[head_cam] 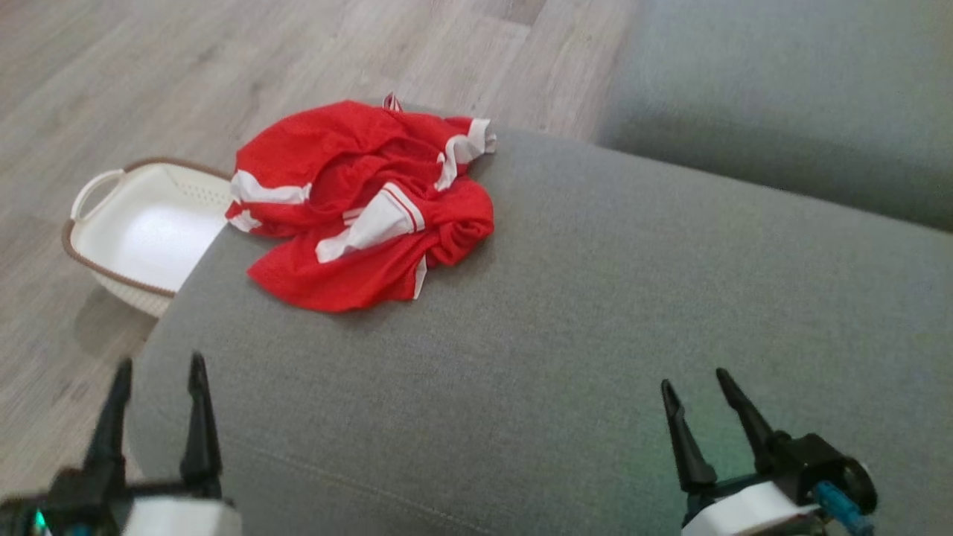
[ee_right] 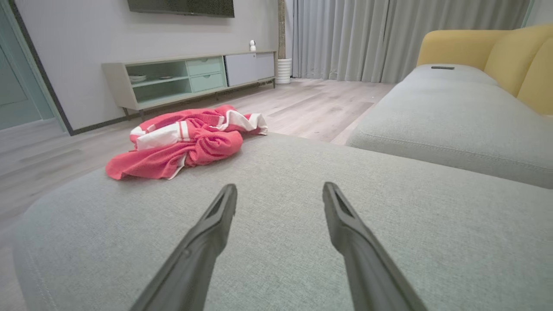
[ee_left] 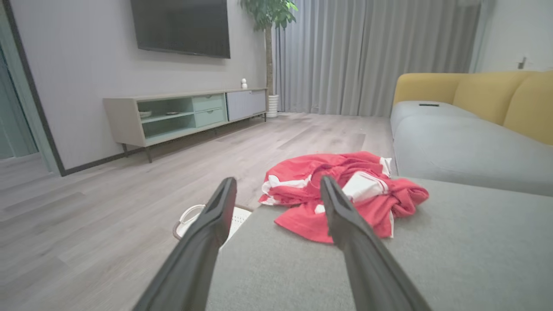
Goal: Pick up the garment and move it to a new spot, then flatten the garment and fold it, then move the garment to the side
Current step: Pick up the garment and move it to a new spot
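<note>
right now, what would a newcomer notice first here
A crumpled red and white garment lies heaped near the far left edge of the grey cushion. Beside that edge a white basket sits on the wooden floor. The left hand and right hand are open, short of it.

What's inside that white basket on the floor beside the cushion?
The white basket shows a bare white bottom with nothing lying in it. Its far-right part is hidden behind the grey cushion and the red garment, so that corner can't be checked.

Garment (head_cam: 365, 208) on ottoman (head_cam: 595, 335), far-left corner, at its edge; basket (head_cam: 141, 231) on floor (head_cam: 149, 74) beside that corner; sofa (head_cam: 782, 97) beyond far edge.
</note>
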Robot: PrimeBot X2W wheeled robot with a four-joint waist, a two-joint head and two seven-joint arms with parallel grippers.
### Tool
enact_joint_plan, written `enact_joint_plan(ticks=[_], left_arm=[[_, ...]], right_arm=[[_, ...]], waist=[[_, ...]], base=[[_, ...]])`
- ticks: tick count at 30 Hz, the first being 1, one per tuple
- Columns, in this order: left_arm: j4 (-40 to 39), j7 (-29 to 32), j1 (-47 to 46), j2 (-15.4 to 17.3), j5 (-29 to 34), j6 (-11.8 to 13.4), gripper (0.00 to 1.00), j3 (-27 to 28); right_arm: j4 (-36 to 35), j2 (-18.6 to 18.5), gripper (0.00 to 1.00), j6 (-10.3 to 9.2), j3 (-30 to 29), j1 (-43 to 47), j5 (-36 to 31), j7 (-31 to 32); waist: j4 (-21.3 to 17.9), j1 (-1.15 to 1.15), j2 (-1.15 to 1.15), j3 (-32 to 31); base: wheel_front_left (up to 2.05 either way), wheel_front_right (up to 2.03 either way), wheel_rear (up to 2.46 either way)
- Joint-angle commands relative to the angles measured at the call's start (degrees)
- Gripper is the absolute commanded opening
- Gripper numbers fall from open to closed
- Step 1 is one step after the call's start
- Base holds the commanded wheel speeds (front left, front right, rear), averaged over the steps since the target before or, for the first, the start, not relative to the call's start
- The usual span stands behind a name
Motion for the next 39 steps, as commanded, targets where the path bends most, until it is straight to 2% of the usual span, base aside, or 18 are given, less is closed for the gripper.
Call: enact_joint_plan(ticks=[1,3,6,9,15,23,27,30,39], left_arm=[[-3.00,-0.70,-5.92,0.22,0.09,0.26,1.00,1.53],[-3.96,-0.70,-9.33,0.53,-0.08,0.13,1.00,1.32],[-2.40,-0.07,-16.42,1.91,-1.53,-1.64,1.00,0.73],[1.33,3.44,-25.91,4.42,-3.15,-3.44,1.00,0.02],[13.43,11.77,-46.01,8.66,-6.72,-5.59,1.00,-5.07],[34.14,21.04,-66.35,11.85,-15.37,-5.98,1.00,-14.56],[43.73,26.12,-72.64,12.58,-20.32,-5.99,1.00,-17.56],[49.73,28.15,-76.02,13.31,-21.77,-6.00,1.00,-18.69],[61.79,24.61,-81.19,13.80,-21.23,-5.91,1.00,-19.71]], right_arm=[[-2.14,-0.47,1.00,0.44,0.61,-2.61,-0.92,-0.62],[-2.20,-0.47,1.00,0.44,-0.18,-3.73,-2.52,-0.62],[-2.53,-0.64,1.00,0.44,-1.41,-5.71,-4.78,-0.62],[-3.12,-2.01,1.00,0.44,-1.97,-7.80,-5.68,-0.62],[-4.85,-5.10,1.00,0.44,-3.29,-11.30,-6.10,-0.62],[-7.14,-8.62,1.00,0.44,-3.94,-14.38,-6.18,-0.62],[-8.40,-9.75,1.00,0.44,-4.12,-15.33,-6.18,-0.62],[-9.33,-10.37,1.00,0.44,-4.43,-16.01,-6.16,-0.62],[-10.98,-11.52,1.00,0.44,-6.54,-16.56,-6.33,-0.62]], waist=[[-0.32,0.00,0.00,2.40],[-0.77,0.00,0.00,5.12],[-1.36,0.00,0.00,9.17],[-2.06,0.00,0.00,12.59],[-3.85,0.00,0.00,18.62],[-7.31,0.00,0.00,25.76],[-8.81,0.00,0.00,28.74],[-9.94,0.00,0.00,30.97],[-11.36,0.00,0.00,35.70]], base=[[0.00,0.00,0.00],[0.00,0.00,0.00],[0.00,0.00,0.00],[0.00,0.00,0.00],[0.00,0.00,0.00],[0.00,0.00,0.00],[0.00,0.00,0.00],[0.00,0.00,0.00],[0.00,0.00,0.00]])
